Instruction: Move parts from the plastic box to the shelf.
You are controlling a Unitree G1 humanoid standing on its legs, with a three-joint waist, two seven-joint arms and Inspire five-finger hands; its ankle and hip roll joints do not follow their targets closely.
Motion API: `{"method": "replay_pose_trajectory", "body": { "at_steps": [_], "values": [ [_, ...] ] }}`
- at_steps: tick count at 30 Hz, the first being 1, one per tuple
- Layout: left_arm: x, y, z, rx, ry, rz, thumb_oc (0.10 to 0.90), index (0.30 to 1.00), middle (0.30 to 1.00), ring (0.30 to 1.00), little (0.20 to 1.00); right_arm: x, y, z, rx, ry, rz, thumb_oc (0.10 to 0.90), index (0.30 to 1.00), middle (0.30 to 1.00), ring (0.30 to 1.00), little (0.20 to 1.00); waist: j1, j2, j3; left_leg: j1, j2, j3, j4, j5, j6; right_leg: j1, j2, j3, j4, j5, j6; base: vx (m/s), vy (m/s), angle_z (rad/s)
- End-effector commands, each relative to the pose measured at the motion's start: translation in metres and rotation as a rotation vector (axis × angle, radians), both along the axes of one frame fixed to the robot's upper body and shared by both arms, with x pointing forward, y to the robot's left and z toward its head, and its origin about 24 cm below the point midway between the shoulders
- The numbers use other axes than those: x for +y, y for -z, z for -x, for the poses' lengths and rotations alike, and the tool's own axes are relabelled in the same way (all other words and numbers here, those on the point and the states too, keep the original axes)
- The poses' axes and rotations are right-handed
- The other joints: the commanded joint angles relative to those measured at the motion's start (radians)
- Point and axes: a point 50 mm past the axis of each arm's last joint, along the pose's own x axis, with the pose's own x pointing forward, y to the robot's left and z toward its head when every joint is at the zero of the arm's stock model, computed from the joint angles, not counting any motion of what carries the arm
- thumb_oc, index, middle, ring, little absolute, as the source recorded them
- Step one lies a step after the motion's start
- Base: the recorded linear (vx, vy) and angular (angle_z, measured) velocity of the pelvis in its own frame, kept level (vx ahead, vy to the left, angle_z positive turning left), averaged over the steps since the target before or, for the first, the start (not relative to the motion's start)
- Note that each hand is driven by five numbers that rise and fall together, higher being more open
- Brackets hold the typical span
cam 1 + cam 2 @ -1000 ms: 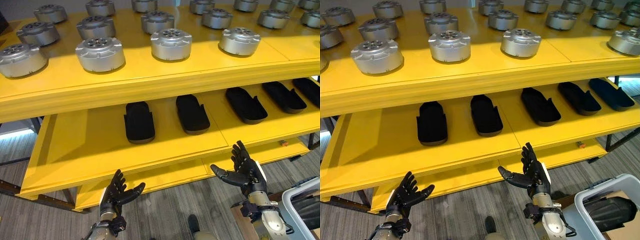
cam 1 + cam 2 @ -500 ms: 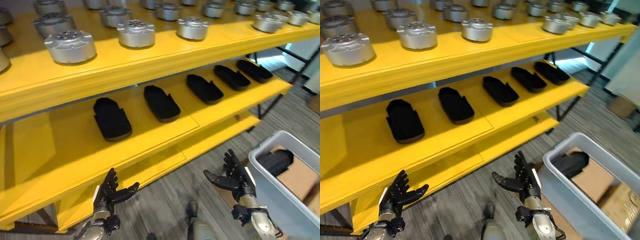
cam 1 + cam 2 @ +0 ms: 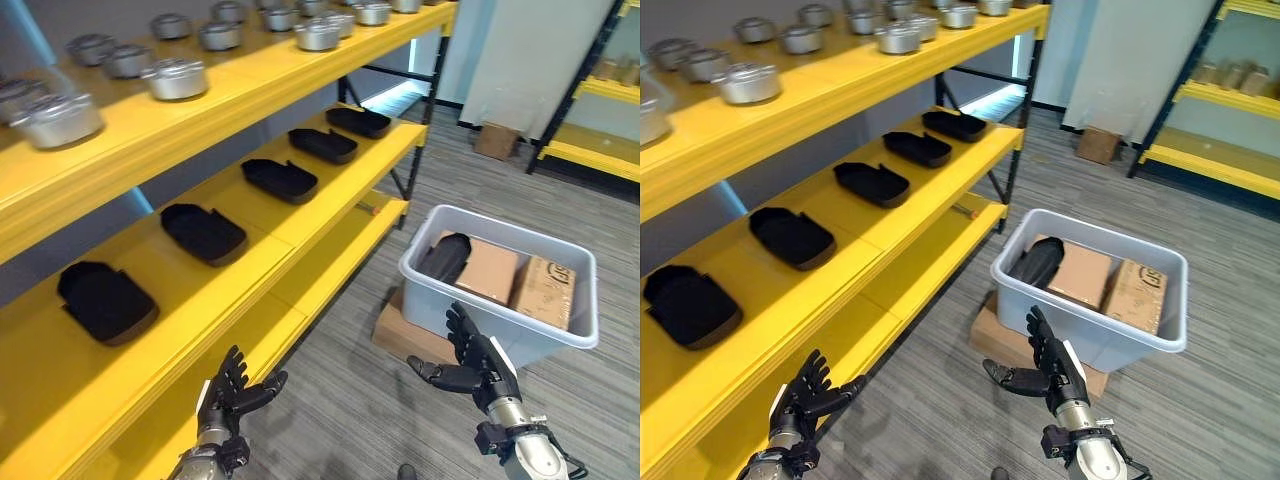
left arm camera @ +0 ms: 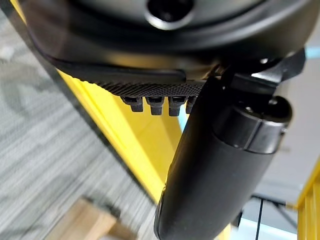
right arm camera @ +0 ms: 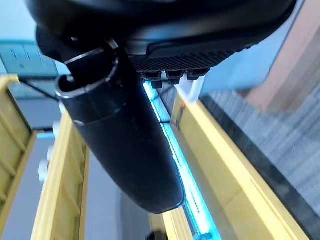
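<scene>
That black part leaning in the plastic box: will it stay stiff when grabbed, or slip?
The black part probably stays stiff: it looks like a moulded shell like the ones on the shelf. Its rounded, smooth surface might slip. It leans on the box wall, so may tip.

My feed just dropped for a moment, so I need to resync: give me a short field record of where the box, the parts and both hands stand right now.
plastic box: grey-white bin on the floor, resting on flat cardboard, to the robot's right
box contents: one black part, plus cardboard cartons
shelf: yellow; five black parts in a row on the middle level, silver round parts on the top level
left robot hand: open, empty, low near the shelf's lower edge
right robot hand: open, empty, just in front of the box
</scene>
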Motion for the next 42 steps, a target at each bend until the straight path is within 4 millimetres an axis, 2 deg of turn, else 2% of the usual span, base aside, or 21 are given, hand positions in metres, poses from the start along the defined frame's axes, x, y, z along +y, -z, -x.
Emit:
{"method": "replay_pose_trajectory", "body": {
  "at_steps": [1,7,9,11,12,13,16,17,18,21,22,24,27,29,31,32,33,34,35,37,42],
  "values": [
    [0.009,-0.038,-0.032,-0.233,0.008,-0.035,0.900,1.000,1.000,1.000,1.000,0.011,-0.051,-0.030,-0.312,-0.040,-0.053,0.900,1.000,1.000,1.000,1.000,0.015,-0.027,-0.036,0.029,0.025,-0.172,-0.005,-0.066,0.007,-0.042,-0.024,0.006,0.043,0.023,0.036,0.05,-0.132,-0.15],
    [0.004,-0.034,-0.036,-0.215,0.050,-0.039,0.900,1.000,1.000,1.000,1.000,0.005,-0.054,-0.029,-0.331,-0.023,-0.048,0.900,1.000,1.000,1.000,1.000,-0.003,-0.002,-0.022,0.023,0.120,-0.176,0.010,-0.013,-0.056,-0.034,0.042,-0.018,0.077,-0.037,-0.007,0.04,-0.216,0.09],
    [0.002,-0.034,-0.037,-0.214,0.065,-0.037,0.900,1.000,1.000,1.000,1.000,0.003,-0.054,-0.026,-0.327,-0.023,-0.044,0.900,1.000,1.000,1.000,1.000,-0.010,0.002,-0.012,0.019,0.146,-0.175,0.039,-0.011,-0.067,-0.035,0.061,-0.017,0.094,-0.054,-0.023,0.03,-0.207,0.12],
    [-0.001,-0.033,-0.039,-0.211,0.075,-0.028,0.900,1.000,1.000,1.000,1.000,0.000,-0.054,-0.025,-0.330,-0.022,-0.043,0.900,1.000,1.000,1.000,1.000,-0.020,0.002,0.006,-0.005,0.187,-0.180,0.119,-0.020,-0.079,-0.044,0.086,-0.010,0.126,-0.079,-0.048,0.01,-0.221,0.01],
    [-0.001,-0.033,-0.039,-0.212,0.075,-0.028,0.900,1.000,1.000,1.000,1.000,0.000,-0.054,-0.025,-0.331,-0.022,-0.043,0.900,1.000,1.000,1.000,1.000,-0.020,0.003,0.006,-0.009,0.189,-0.182,0.125,-0.022,-0.079,-0.045,0.087,-0.011,0.127,-0.080,-0.048,0.08,-0.251,-0.02],
    [-0.003,-0.035,-0.039,-0.222,0.082,-0.016,0.900,1.000,1.000,1.000,1.000,-0.003,-0.055,-0.023,-0.328,-0.019,-0.036,0.900,1.000,1.000,1.000,1.000,-0.023,0.009,0.030,-0.031,0.223,-0.209,0.224,-0.041,-0.093,-0.037,0.114,0.004,0.145,-0.112,-0.064,0.09,-0.267,-0.03],
    [-0.006,-0.035,-0.035,-0.224,0.078,0.001,0.900,1.000,1.000,1.000,1.000,-0.007,-0.055,-0.017,-0.315,-0.024,-0.020,0.900,1.000,1.000,1.000,1.000,-0.011,0.009,0.081,-0.113,0.274,-0.266,0.466,-0.012,-0.082,-0.017,0.155,0.021,0.163,-0.135,-0.114,0.08,-0.322,-0.26],
    [-0.006,-0.035,-0.035,-0.223,0.080,0.000,0.900,1.000,1.000,1.000,1.000,-0.009,-0.055,-0.016,-0.312,-0.022,-0.007,0.900,1.000,1.000,1.000,1.000,-0.005,0.010,0.098,-0.139,0.266,-0.291,0.517,0.000,-0.078,-0.007,0.159,0.019,0.164,-0.142,-0.123,-0.02,-0.207,-0.41],
    [-0.006,-0.036,-0.035,-0.226,0.079,-0.006,0.900,1.000,1.000,1.000,1.000,-0.011,-0.055,-0.015,-0.311,-0.015,-0.001,0.900,1.000,1.000,1.000,1.000,-0.001,0.004,0.110,-0.172,0.248,-0.292,0.513,0.034,-0.059,-0.012,0.155,0.012,0.161,-0.132,-0.133,-0.04,-0.110,-0.42],
    [-0.004,-0.040,-0.040,-0.248,0.073,-0.019,0.900,1.000,1.000,1.000,1.000,-0.015,-0.057,-0.018,-0.322,0.011,0.006,0.900,1.000,1.000,1.000,1.000,0.028,-0.007,0.124,-0.296,0.100,-0.394,0.406,-0.005,-0.029,-0.013,0.139,0.024,0.154,-0.137,-0.114,0.02,-0.002,-0.10],
    [-0.003,-0.043,-0.040,-0.259,0.072,-0.025,0.900,1.000,1.000,1.000,1.000,-0.015,-0.058,-0.019,-0.327,0.011,0.002,0.900,1.000,1.000,1.000,1.000,0.036,-0.009,0.125,-0.311,0.082,-0.412,0.349,0.013,-0.031,-0.013,0.141,0.032,0.151,-0.136,-0.110,0.15,0.028,-0.09],
    [-0.004,-0.043,-0.041,-0.267,0.062,-0.022,0.900,1.000,1.000,1.000,1.000,-0.015,-0.059,-0.020,-0.337,0.012,0.007,0.900,1.000,1.000,1.000,1.000,0.058,0.010,0.134,-0.341,0.082,-0.445,0.196,0.116,-0.056,-0.004,0.167,0.042,0.157,-0.144,-0.110,0.19,0.045,-0.30],
    [-0.004,-0.046,-0.047,-0.285,0.053,-0.039,0.900,1.000,1.000,1.000,1.000,-0.013,-0.059,-0.027,-0.347,0.011,0.032,0.900,1.000,1.000,1.000,1.000,0.090,0.022,0.156,-0.370,0.043,-0.546,0.022,0.168,-0.071,0.017,0.190,0.070,0.178,-0.179,-0.108,0.19,0.047,-0.27],
    [-0.005,-0.047,-0.049,-0.295,0.050,-0.045,0.900,1.000,1.000,1.000,1.000,-0.012,-0.061,-0.031,-0.363,0.003,0.040,0.900,1.000,1.000,1.000,1.000,0.102,0.031,0.158,-0.378,0.029,-0.589,0.011,0.188,-0.087,0.037,0.201,0.101,0.185,-0.200,-0.107,0.16,0.074,-0.41],
    [-0.007,-0.046,-0.048,-0.294,0.057,-0.032,0.900,1.000,1.000,1.000,1.000,-0.008,-0.063,-0.033,-0.372,-0.021,0.040,0.900,1.000,1.000,1.000,1.000,0.098,0.040,0.150,-0.358,0.040,-0.589,0.013,0.180,-0.075,0.044,0.205,0.121,0.188,-0.217,-0.106,0.17,0.120,-0.93],
    [-0.009,-0.047,-0.049,-0.301,0.070,-0.030,0.900,1.000,1.000,1.000,1.000,-0.007,-0.066,-0.032,-0.388,-0.039,0.042,0.900,1.000,1.000,1.000,1.000,0.101,0.044,0.135,-0.342,0.055,-0.578,0.011,0.215,-0.089,0.070,0.201,0.140,0.166,-0.224,-0.109,0.20,0.150,-1.04],
    [-0.009,-0.047,-0.049,-0.301,0.070,-0.030,0.900,1.000,1.000,1.000,1.000,-0.007,-0.066,-0.032,-0.388,-0.039,0.042,0.900,1.000,1.000,1.000,1.000,0.101,0.044,0.135,-0.342,0.055,-0.578,0.011,0.215,-0.089,0.070,0.201,0.140,0.166,-0.224,-0.109,0.37,0.295,-0.65],
    [-0.009,-0.051,-0.054,-0.324,0.069,-0.039,0.900,1.000,1.000,1.000,1.000,-0.004,-0.061,-0.034,-0.375,-0.023,0.013,0.900,1.000,1.000,1.000,1.000,0.100,0.032,0.110,-0.329,0.058,-0.544,0.034,0.196,-0.077,0.097,0.165,0.152,0.139,-0.232,-0.097,0.23,0.193,-0.50],
    [-0.009,-0.051,-0.055,-0.324,0.069,-0.039,0.900,1.000,1.000,1.000,1.000,-0.004,-0.061,-0.035,-0.375,-0.023,0.012,0.900,1.000,1.000,1.000,1.000,0.102,0.030,0.110,-0.330,0.057,-0.542,0.036,0.193,-0.076,0.097,0.163,0.154,0.139,-0.233,-0.096,0.34,0.322,-0.44],
    [-0.007,-0.059,-0.063,-0.356,0.051,-0.047,0.900,1.000,1.000,1.000,1.000,0.007,-0.061,-0.044,-0.375,-0.042,-0.011,0.900,1.000,1.000,1.000,1.000,0.102,0.009,0.101,-0.358,0.042,-0.494,0.116,0.147,-0.048,0.097,0.110,0.175,0.132,-0.226,-0.073,0.20,0.244,-0.53],
    [-0.007,-0.066,-0.075,-0.387,0.029,-0.061,0.900,1.000,1.000,1.000,1.000,0.016,-0.065,-0.055,-0.387,-0.061,-0.011,0.900,1.000,1.000,1.000,1.000,0.100,-0.019,0.094,-0.411,0.014,-0.461,0.213,0.075,-0.018,0.076,0.061,0.187,0.117,-0.205,-0.044,0.09,0.124,-0.30]
  ]
}}
